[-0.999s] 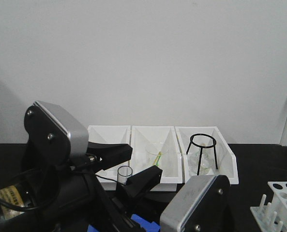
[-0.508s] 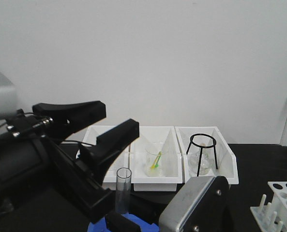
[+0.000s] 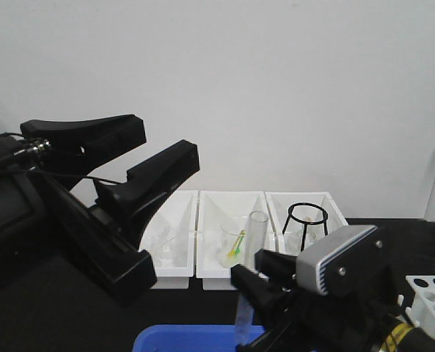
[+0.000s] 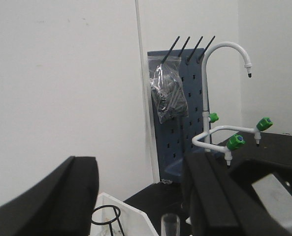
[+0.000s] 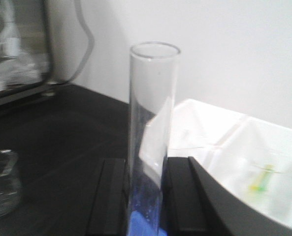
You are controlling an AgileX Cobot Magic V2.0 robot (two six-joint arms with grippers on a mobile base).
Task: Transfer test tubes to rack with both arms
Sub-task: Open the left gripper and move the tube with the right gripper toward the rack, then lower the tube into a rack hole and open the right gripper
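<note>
Standing raised on the left, the left gripper [image 3: 166, 143] has its two black fingers spread wide with nothing between them. Low in the middle, above the blue tray [image 3: 173, 339], the right gripper [image 3: 251, 270] pinches a test tube [image 3: 257, 235] partway down its length. The wrist view shows the glass squeezed between both fingers [image 5: 108, 196]. The tube's long axis runs close to vertical, with the open rim up and the lower end too blurred to make out. At the far right stands the white rack [image 3: 431, 297], well apart from the tube, its round holes facing up. The step in hand looks like the carry to the rack. Doing it well means keeping the tube plumb, bringing its bottom squarely over one free hole, lowering it straight, and loosening the grip only once the hole holds it.
</note>
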